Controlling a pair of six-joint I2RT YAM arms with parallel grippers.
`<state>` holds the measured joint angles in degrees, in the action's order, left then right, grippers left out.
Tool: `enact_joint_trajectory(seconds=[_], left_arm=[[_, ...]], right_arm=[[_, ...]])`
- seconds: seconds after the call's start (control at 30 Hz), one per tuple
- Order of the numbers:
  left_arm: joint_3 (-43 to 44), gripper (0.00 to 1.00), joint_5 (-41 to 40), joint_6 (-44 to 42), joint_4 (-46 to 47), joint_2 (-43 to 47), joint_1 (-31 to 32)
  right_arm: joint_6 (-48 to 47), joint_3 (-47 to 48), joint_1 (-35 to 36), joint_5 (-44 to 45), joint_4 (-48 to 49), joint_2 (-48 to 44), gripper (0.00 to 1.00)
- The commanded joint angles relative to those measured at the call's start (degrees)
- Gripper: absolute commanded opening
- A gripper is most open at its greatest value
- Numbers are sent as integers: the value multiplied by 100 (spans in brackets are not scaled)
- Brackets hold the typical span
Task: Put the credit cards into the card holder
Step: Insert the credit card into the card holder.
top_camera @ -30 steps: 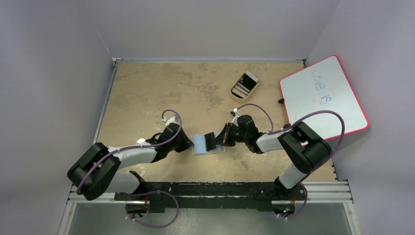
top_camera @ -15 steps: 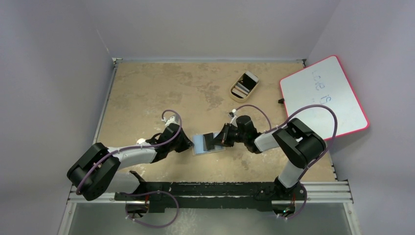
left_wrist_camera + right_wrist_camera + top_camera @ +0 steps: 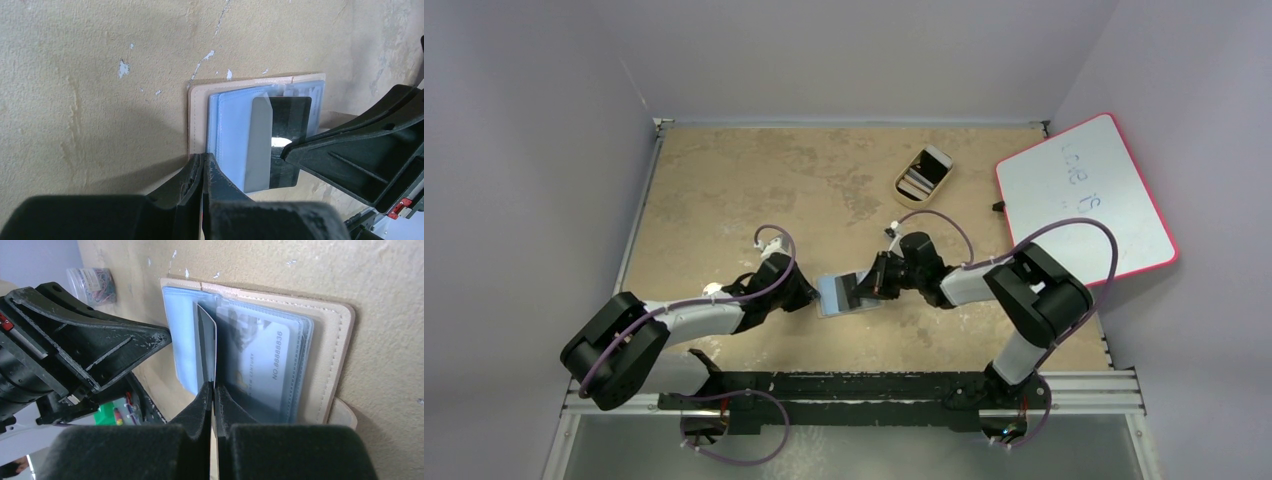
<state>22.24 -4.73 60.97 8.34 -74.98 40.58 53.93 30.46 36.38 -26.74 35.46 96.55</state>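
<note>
Right gripper pinches one card edge-on; just beside, sleeved card reads "NO 8888836", "CENTURY". One holder. Left gripper pressed together at its edge.

Your right gripper hides the card holder's right half from above; credit card's lower end buried between fingers; whiteboard writing unreadable.

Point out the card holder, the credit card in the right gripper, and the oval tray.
card holder (image 3: 337, 355): right wrist view, on its tan stitched border.
held credit card (image 3: 261, 150): left wrist view, on its flat face.
oval tray (image 3: 900, 190): top external view, on its near rim.
</note>
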Motion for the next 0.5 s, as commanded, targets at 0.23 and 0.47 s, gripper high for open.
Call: enact_joint_trajectory(seconds=[0.23, 0.47], left_arm=[[-144, 0, -41, 14, -289, -63, 60], [-153, 0, -1, 9, -156, -134, 64]], right_arm=[[-904, 798, 83, 510, -1832, -233, 28], [-1284, 1053, 70, 1301, -2501, -574, 34]])
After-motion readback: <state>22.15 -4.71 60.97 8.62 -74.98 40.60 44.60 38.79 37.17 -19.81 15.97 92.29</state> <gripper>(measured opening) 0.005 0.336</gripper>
